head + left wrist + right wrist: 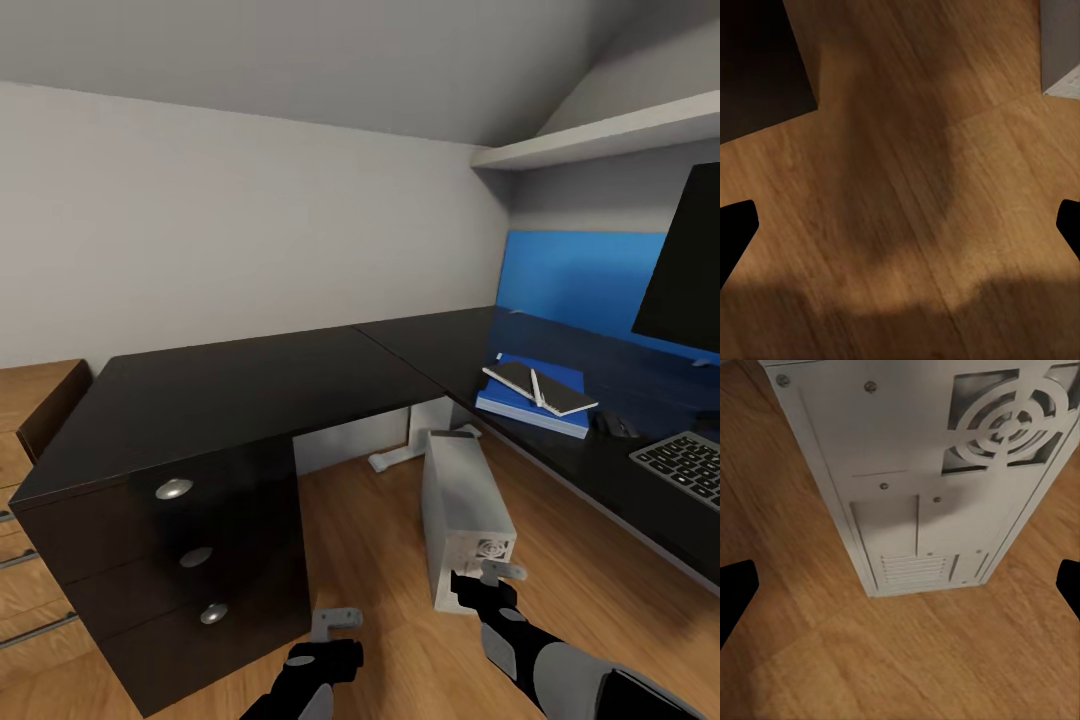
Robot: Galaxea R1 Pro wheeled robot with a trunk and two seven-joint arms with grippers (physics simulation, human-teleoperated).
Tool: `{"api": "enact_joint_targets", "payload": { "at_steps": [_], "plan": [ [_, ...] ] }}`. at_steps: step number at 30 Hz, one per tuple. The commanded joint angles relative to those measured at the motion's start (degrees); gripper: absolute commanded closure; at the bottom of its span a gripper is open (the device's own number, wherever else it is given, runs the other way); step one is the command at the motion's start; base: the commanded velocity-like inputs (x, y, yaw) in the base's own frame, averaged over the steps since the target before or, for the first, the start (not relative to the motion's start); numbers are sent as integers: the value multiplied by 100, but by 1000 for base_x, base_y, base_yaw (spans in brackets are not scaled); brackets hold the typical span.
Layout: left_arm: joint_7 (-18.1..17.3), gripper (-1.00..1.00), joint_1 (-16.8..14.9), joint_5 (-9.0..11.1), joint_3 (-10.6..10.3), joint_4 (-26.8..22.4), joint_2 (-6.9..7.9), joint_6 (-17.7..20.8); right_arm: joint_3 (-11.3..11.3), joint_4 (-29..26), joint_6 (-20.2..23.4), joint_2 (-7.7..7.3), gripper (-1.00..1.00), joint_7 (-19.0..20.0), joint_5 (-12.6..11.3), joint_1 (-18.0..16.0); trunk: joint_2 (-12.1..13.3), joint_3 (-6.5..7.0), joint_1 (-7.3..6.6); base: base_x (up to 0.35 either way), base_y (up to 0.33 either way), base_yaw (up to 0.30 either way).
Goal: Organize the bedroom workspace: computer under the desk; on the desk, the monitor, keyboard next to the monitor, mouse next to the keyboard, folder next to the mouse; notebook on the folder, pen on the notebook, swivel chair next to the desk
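The light grey computer [463, 512] stands on the wood floor just in front of the black L-shaped desk [250, 390]; its vented rear panel [930, 472] faces my right gripper [500, 573], which hovers open close behind it. My left gripper [336, 622] hangs open over bare floor between the drawers and the tower. On the desk's right wing the blue folder [530, 408] carries the dark notebook [558, 398], with a thin pale pen [535, 388] on top. Beside them lie the mouse [616, 425] and the keyboard [690, 468], below the black monitor [690, 270].
Drawers with round silver knobs [174, 489] fill the desk's left end. A light wooden drawer unit [30, 420] stands further left. A bright blue panel [575, 275] lines the wall behind the desk, under a white shelf [600, 135]. A white desk foot [395, 458] rests on the floor.
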Motion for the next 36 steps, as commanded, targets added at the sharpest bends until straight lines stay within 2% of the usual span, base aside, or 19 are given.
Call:
{"api": "enact_joint_targets", "payload": {
  "at_steps": [1, 9, 20, 36],
  "plan": [
    [49, -100, -5, 46, -18, -8, 4, 11, 48, -4, -8, 1, -100, -30, -34, -2, -1, 16, -4, 0, 0, 0],
    [51, -100, -5, 51, -18, -8, 18, 11, 48, -4, -8, -3, -100, -30, -34, -2, 10, 194, -24, 0, 0, 0],
    [73, -100, -5, 52, -4, -8, 25, 11, 48, 4, -8, 1, -100, -30, -34, -2, 448, 392, -264, -18, 0, 0],
    [77, -100, -5, 70, 17, 18, 38, 16, 63, -4, -8, 28, -100, -36, -34, -2, 1089, 679, -616, -303, 0, 0]
  ]
}}
